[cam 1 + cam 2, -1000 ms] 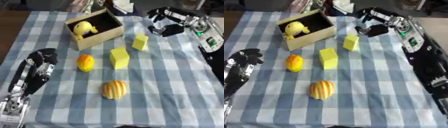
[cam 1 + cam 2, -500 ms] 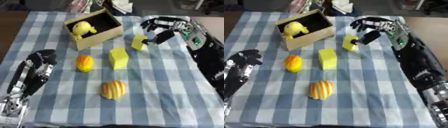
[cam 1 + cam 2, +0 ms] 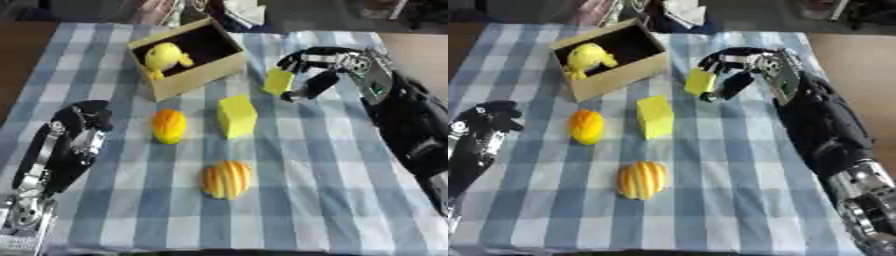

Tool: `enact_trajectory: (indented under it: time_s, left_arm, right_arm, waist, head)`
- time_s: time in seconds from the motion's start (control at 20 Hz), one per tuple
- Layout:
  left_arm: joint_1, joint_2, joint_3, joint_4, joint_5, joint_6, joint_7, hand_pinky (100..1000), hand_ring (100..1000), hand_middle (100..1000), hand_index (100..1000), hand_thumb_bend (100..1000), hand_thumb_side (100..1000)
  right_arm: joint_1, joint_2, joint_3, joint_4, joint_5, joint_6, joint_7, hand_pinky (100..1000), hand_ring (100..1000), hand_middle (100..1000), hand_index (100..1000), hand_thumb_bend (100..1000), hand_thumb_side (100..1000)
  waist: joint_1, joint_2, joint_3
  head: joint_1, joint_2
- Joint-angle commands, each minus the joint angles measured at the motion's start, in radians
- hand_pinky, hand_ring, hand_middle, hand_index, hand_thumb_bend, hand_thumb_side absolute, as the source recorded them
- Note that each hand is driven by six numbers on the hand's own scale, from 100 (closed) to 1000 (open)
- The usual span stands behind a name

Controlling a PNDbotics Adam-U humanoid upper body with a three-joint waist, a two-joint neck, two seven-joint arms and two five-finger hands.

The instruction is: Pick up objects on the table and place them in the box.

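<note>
Left eye view: the right hand (image 3: 328,75) had its fingers open at the small yellow block (image 3: 278,81), right of the box (image 3: 185,57).

Right eye view: left hand (image 3: 483,127) idle, fingers seemingly relaxed. Probably the approach step; next comes grasping the block.

One box (image 3: 188,55), one yellow toy (image 3: 164,56) in it, two yellow blocks (image 3: 236,116) (image 3: 278,81), one orange fruit, one striped bread bun, two hands (image 3: 325,70) (image 3: 80,131).

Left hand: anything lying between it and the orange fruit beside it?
No. In the left eye view only bare checked cloth separates the left hand from the orange fruit.
</note>
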Motion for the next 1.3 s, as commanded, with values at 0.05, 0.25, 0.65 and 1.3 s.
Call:
enact_trajectory:
  time_s: [0.05, 0.25, 0.65, 1.3]
  left_arm:
    - [-0.009, 0.007, -0.002, -0.014, 0.000, 0.000, -0.002, 736, 602, 632, 780, 206, 698]
    - [-0.010, 0.007, -0.002, -0.015, 0.001, 0.001, -0.003, 736, 602, 632, 780, 207, 697]
    - [-0.011, 0.006, -0.002, -0.015, 0.001, 0.002, -0.002, 735, 602, 632, 779, 207, 698]
    - [-0.010, 0.006, -0.001, -0.014, 0.001, 0.004, 0.000, 734, 602, 632, 779, 196, 703]
  right_arm:
    - [-0.028, -0.001, -0.023, 0.011, 0.044, 0.005, -0.031, 870, 849, 877, 961, 366, 423]
    - [-0.029, 0.002, -0.040, 0.012, 0.061, 0.011, -0.085, 862, 828, 854, 958, 351, 431]
    - [-0.024, 0.004, -0.054, -0.006, 0.066, 0.026, -0.216, 832, 752, 759, 906, 336, 437]
    - [-0.024, -0.005, -0.047, -0.057, 0.086, 0.027, -0.455, 749, 574, 490, 604, 118, 197]
  waist:
    - [0.010, -0.024, 0.004]
    - [0.012, -0.023, 0.008]
    - [0.012, -0.022, 0.008]
    - [0.011, -0.022, 0.005]
  head:
    - [-0.006, 0.005]
    - [-0.008, 0.005]
    - [-0.010, 0.005]
    - [-0.010, 0.005]
